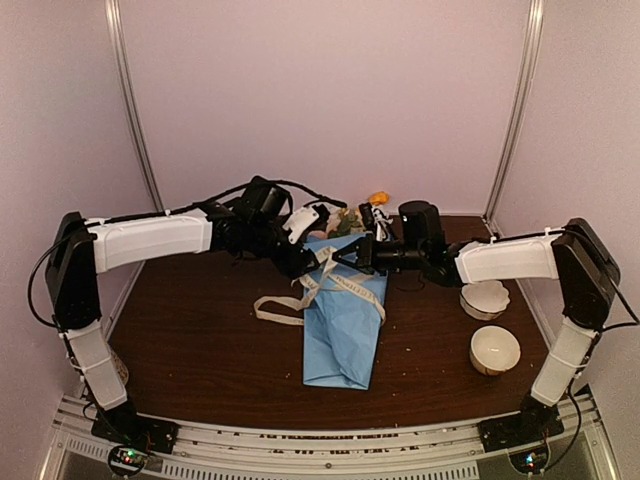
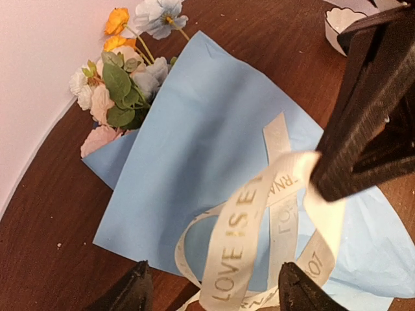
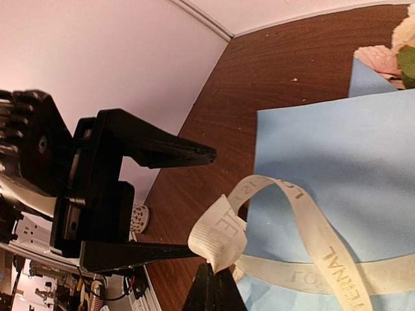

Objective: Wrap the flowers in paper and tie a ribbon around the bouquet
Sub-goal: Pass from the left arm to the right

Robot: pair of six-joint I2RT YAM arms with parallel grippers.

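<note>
Top external: mounted high behind both arm bases, tilted down and forward, far enough back to take in the whole table up to its far edge. Left wrist: close above the paper, aimed toward the table's right edge, catching the right pincer. Right wrist: equally close, aimed toward the far left corner, catching the left pincer. Shared by all three: the ribbon loop over the paper.

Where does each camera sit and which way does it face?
Top external: above, behind the bases, looking down on the table; both arms show.
Left wrist: on the left arm, looking down at flowers and ribbon; open left tool below.
Right wrist: on the right arm, facing the left arm; right tool pinches ribbon.
Wrist views share ribbon and paper.
</note>
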